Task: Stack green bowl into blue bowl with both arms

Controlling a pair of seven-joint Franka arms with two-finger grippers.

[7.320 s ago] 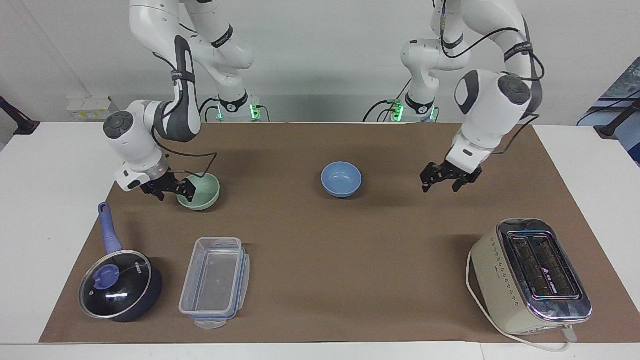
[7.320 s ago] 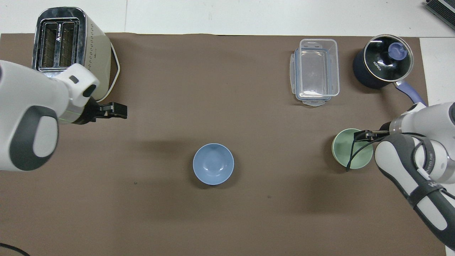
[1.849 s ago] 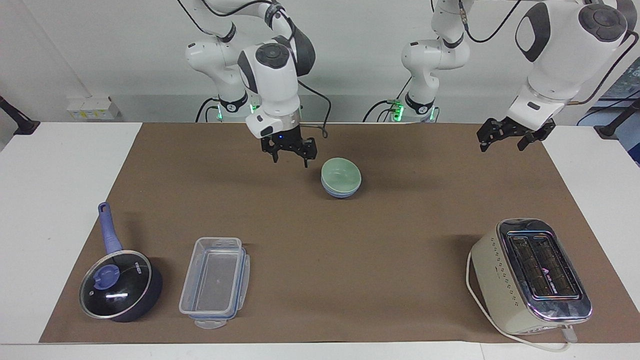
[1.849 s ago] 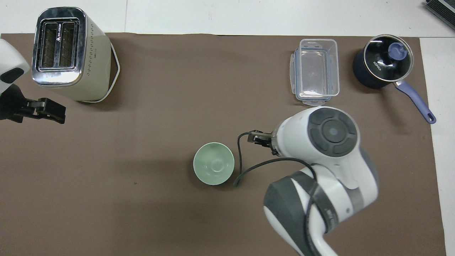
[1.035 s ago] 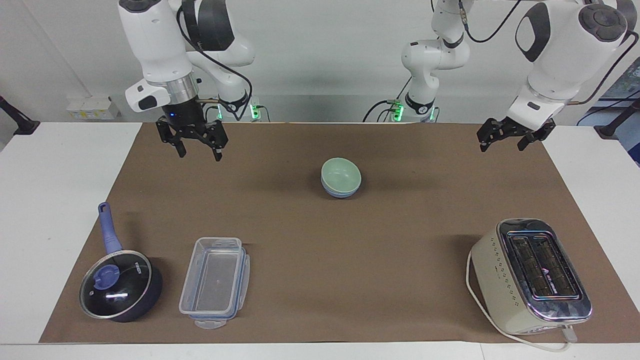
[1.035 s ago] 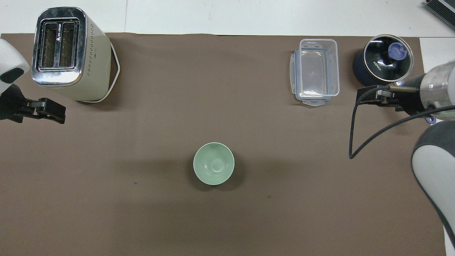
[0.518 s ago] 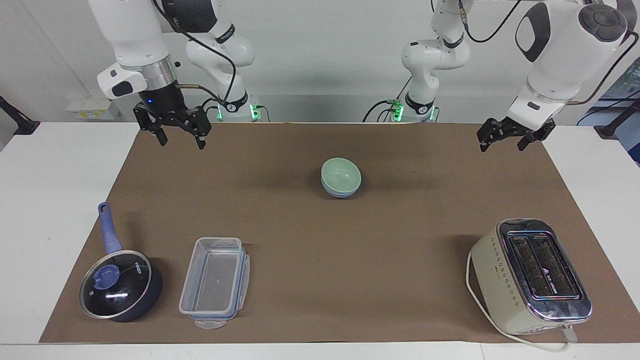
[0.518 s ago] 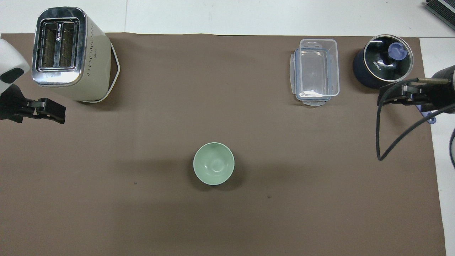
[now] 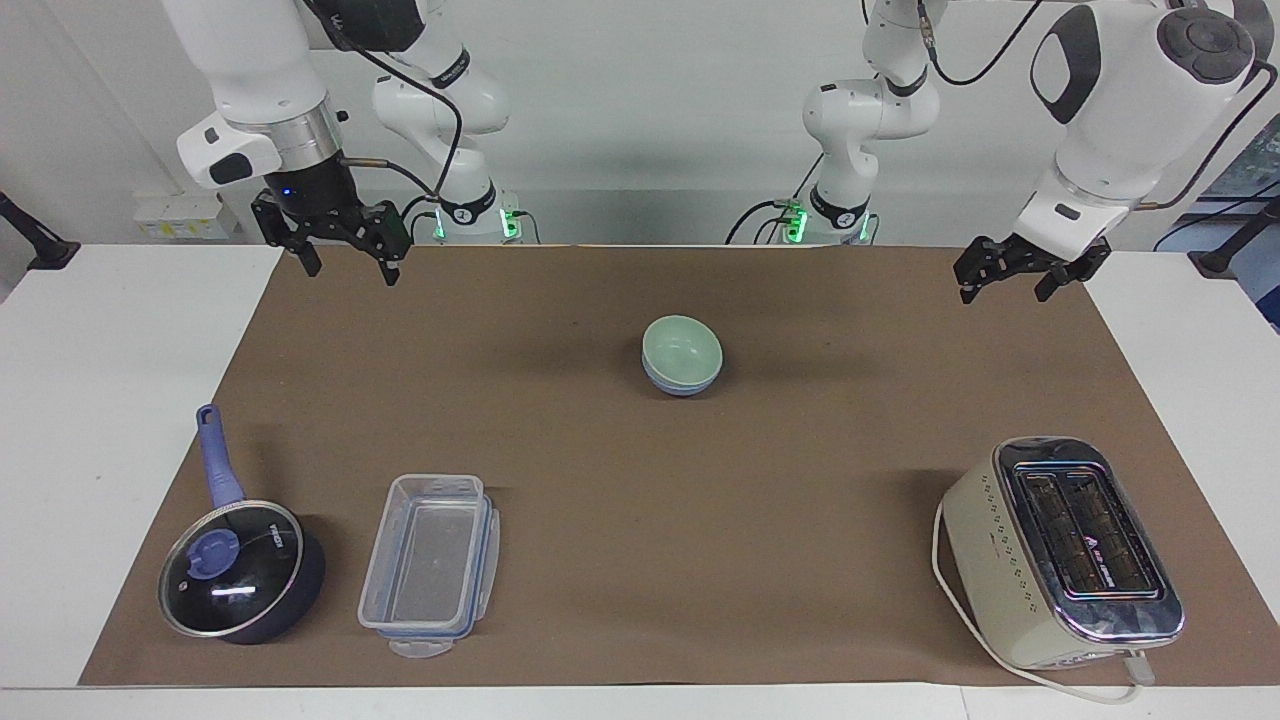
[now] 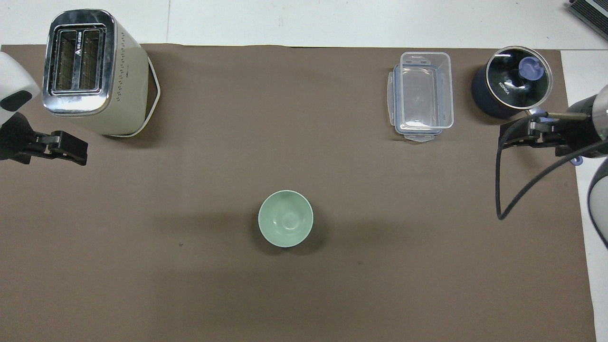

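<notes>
Green bowl (image 9: 682, 348) nested in blue bowl (image 9: 683, 384) at mid-mat. Right gripper (image 9: 344, 259) raised over the mat's edge at its own end, spread, empty; left gripper (image 9: 1028, 275) likewise, waiting. Little left to spoil, probably: only a careless sweep toppling the stack. Two bowls, one saucepan (image 9: 240, 573), one plastic box (image 9: 430, 565), one toaster (image 9: 1064, 555).

I see a cream toaster (image 9: 1062, 552) with a chrome top at about four o'clock in the facing view, its white cord (image 9: 940, 560) looping beside it. A clear plastic container (image 9: 430, 562) sits at seven o'clock, and just beside it, toward eight o'clock, a dark blue lidded saucepan (image 9: 240, 570). All rest on the brown mat (image 9: 700, 500) over the white table (image 9: 90, 400).
</notes>
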